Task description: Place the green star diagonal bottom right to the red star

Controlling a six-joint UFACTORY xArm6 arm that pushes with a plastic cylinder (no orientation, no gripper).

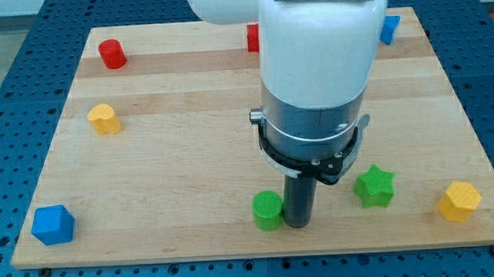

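Note:
The green star lies near the view's bottom, right of centre. A red block shows at the view's top centre, mostly hidden by the arm, so I cannot make out its shape. My tip rests on the board between a green cylinder, which it almost touches to the left in the view, and the green star, which lies a clear gap to the right in the view.
A red cylinder sits at the top left. A yellow block is at the left, another yellow block at the bottom right. A blue cube is at the bottom left, a blue block at the top right.

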